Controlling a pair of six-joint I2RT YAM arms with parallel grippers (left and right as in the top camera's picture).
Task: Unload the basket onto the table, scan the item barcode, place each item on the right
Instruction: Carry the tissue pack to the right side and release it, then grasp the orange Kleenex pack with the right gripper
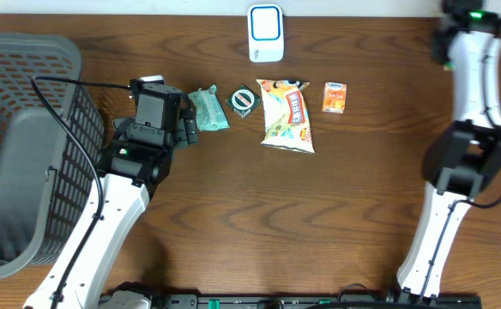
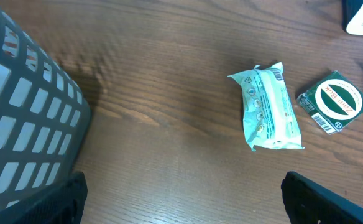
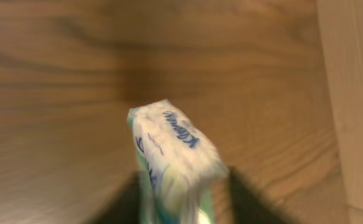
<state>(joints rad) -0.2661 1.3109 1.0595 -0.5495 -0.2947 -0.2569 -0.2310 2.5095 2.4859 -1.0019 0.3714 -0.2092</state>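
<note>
- Step in hand, as I read it: setting the tissue pack aside at the far right. The left end effector (image 2: 181, 186) hovers low by the teal packet (image 2: 267, 107), fingers spread wide with nothing between them.
- The teal packet lies flat on the worktop (image 1: 233, 215), just ahead of those fingers and left of the green-label pack (image 2: 335, 101). It is well apart from the white scanner (image 1: 266, 33) at the far edge.
- The right end effector (image 3: 181, 208) is off at the far right corner. A blurred tissue pack (image 3: 172, 155) sits right in front of its camera. The fingers still pinch it.
- Next move calls for: open the right fingers to let go of the tissue pack, then move them away to the next item, with the left arm kept still. No barcode shows on the teal packet's top side, so it probably needs a flip.
- The green-label pack shows a barcode on its lower edge.
- Count:
  - scanner: one
  - basket (image 1: 27, 94): one, at the left
  - items in a row on the worktop: four, namely the teal packet, the green-label pack, the snack bag (image 1: 286, 113) and the orange box (image 1: 335, 97)
  - tissue pack: one, so five items in all
  - arms: two
</note>
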